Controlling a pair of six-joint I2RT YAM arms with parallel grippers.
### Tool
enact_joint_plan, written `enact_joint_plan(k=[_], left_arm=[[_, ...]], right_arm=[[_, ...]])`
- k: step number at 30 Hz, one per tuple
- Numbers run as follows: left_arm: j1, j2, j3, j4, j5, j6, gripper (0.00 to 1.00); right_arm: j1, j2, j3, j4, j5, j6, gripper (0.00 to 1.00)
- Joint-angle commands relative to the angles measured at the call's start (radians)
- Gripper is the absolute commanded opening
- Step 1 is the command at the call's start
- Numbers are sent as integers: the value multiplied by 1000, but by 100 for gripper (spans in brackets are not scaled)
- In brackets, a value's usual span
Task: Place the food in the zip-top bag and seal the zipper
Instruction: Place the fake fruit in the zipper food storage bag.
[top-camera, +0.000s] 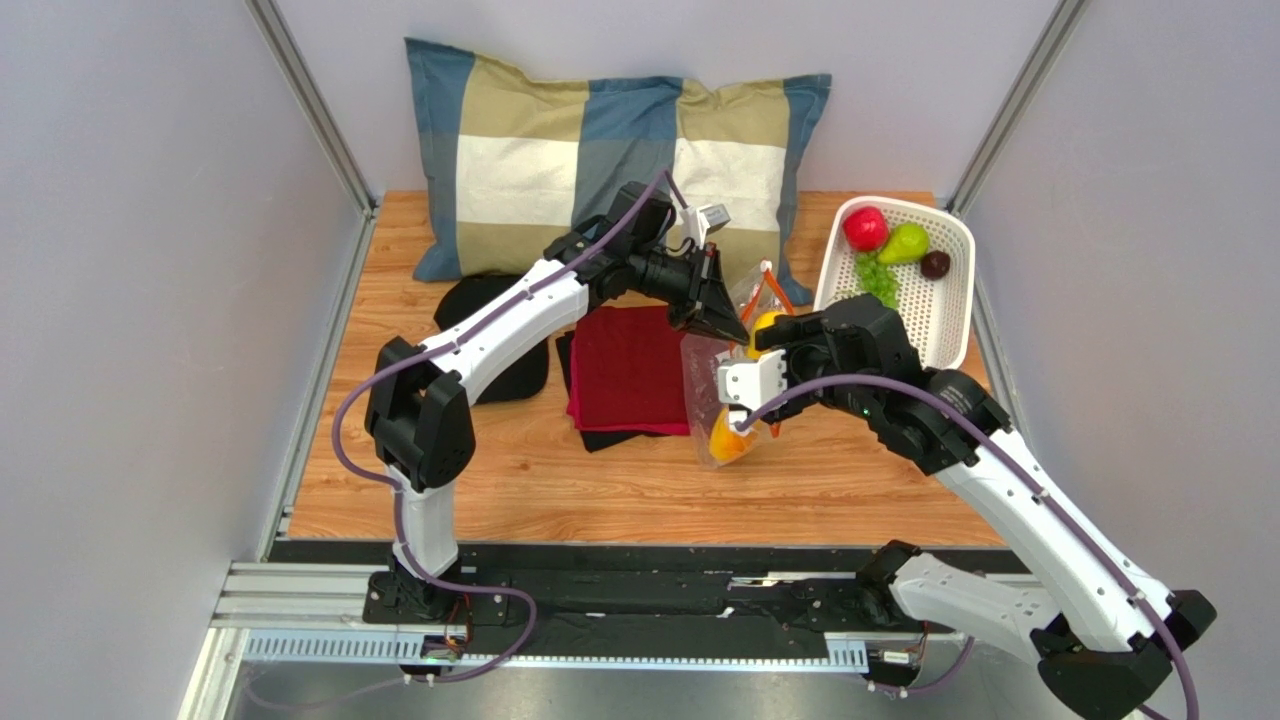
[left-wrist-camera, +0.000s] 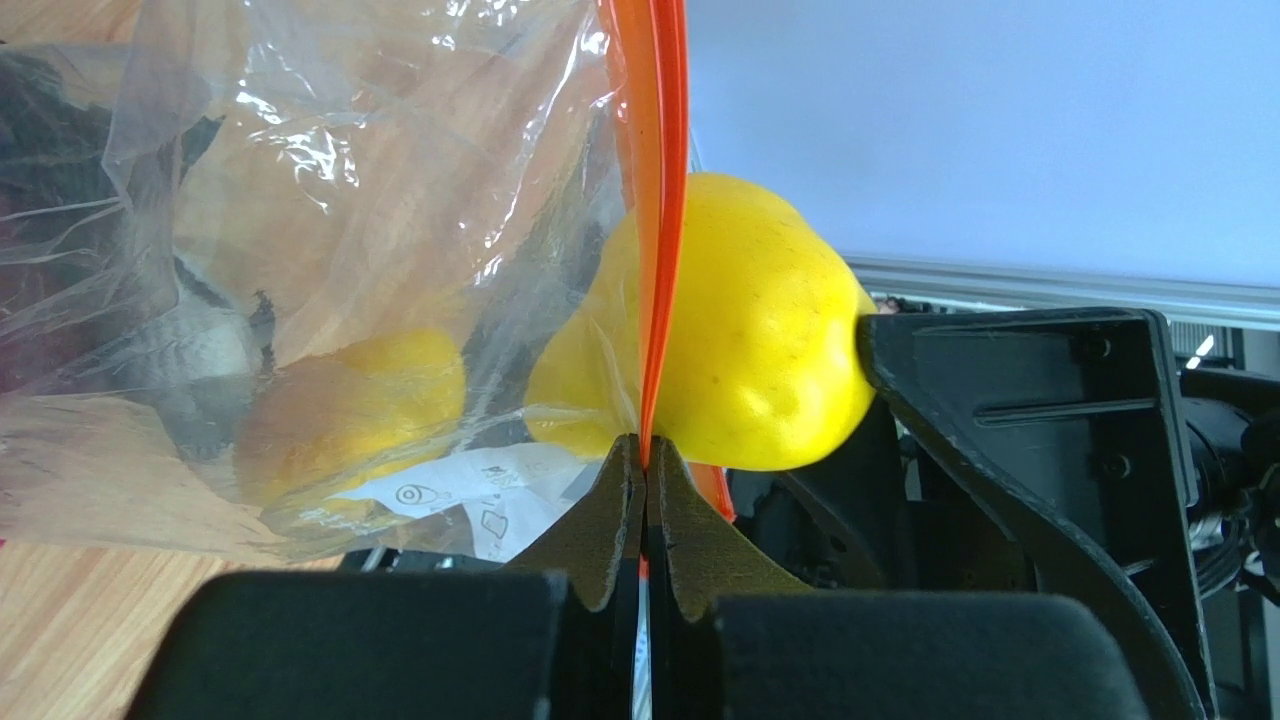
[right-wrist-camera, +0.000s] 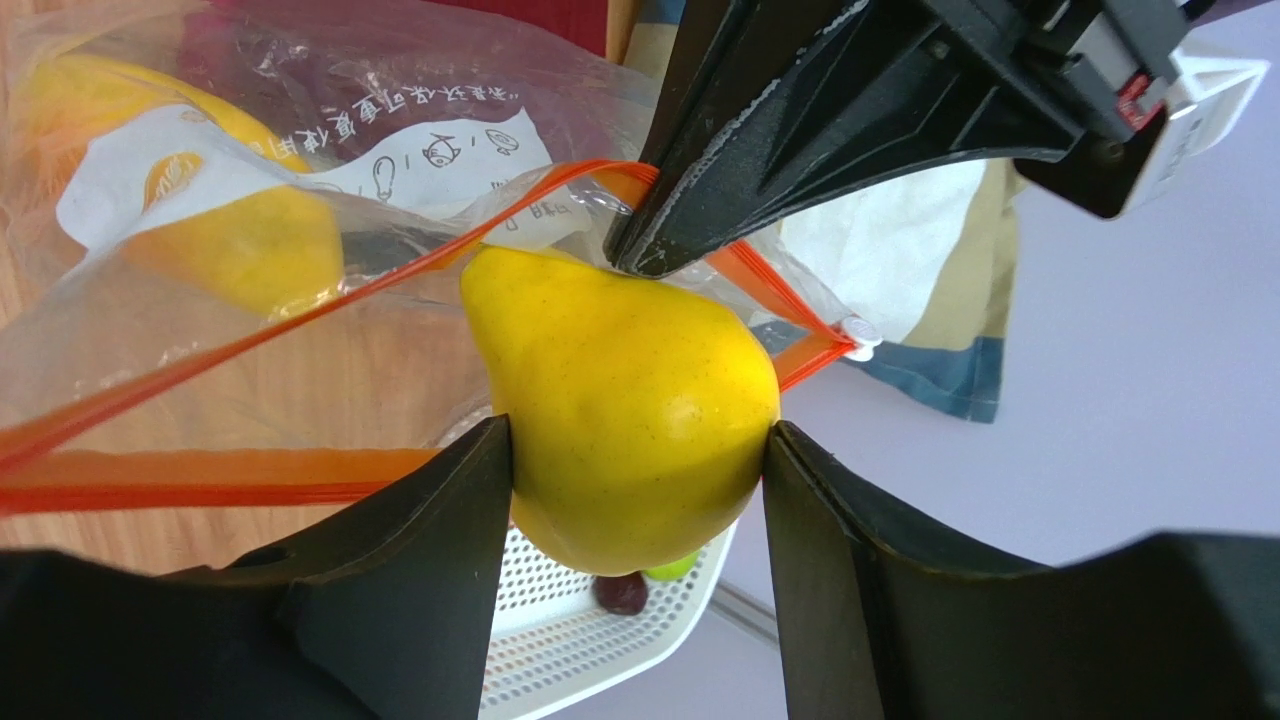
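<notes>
The clear zip-top bag (top-camera: 718, 393) hangs above the table's middle, its mouth open. My left gripper (left-wrist-camera: 646, 450) is shut on its orange-red zipper (left-wrist-camera: 657, 225) and holds it up; in the top view the gripper (top-camera: 732, 320) is at the bag's top. My right gripper (right-wrist-camera: 636, 450) is shut on a yellow pear-shaped fruit (right-wrist-camera: 624, 405) at the bag's mouth, beside the zipper (right-wrist-camera: 286, 315). Another yellow-orange fruit (left-wrist-camera: 353, 405) lies inside the bag. A red round fruit (top-camera: 864, 228), green pear (top-camera: 905, 242), green grapes (top-camera: 876, 278) and a dark fruit (top-camera: 936, 264) are in the white basket (top-camera: 947, 315).
A dark red cloth (top-camera: 631, 368) on black mats lies left of the bag. A plaid pillow (top-camera: 601, 158) leans at the back. The white basket stands tilted at the back right by the wall.
</notes>
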Motion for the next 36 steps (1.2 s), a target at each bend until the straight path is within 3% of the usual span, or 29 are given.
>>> enact_joint_plan(k=[1,3,4,9,10,16,19,23,26,29,36], left_arm=[[-7,-18,23,27,47,-10,0],[-7,-21,23,34,55,-15,0],[-7,-23,25,41,56,-16,0],[-6,-33,19,53,64,-16,0],[-6,-33,17,53,64,-16,0],[-3,-33,13,64,67,-19,0],[-1,-32,17,65,64,-16,0],[0,-32,31,61,56,-7,0],[0,-26,42,59,56,-6,0],[2,-23,49,65,47,-1,0],[3,-13,51,85,40,-15,0]], right_arm=[[5,-51,-18,44,-94,-143,31],[3,-48,-19,37,-108,-139,48],[3,-40,-16,33,-107,-127,64],[-7,-29,8,50,-96,-56,85],[-10,-34,8,62,-99,-48,96],[-93,-66,42,83,-145,63,97],[-214,-61,85,99,-249,189,97],[-560,27,133,154,-499,422,96],[-752,165,154,249,-565,635,95],[-854,380,258,304,-552,835,93],[-902,782,465,513,-440,1094,94]])
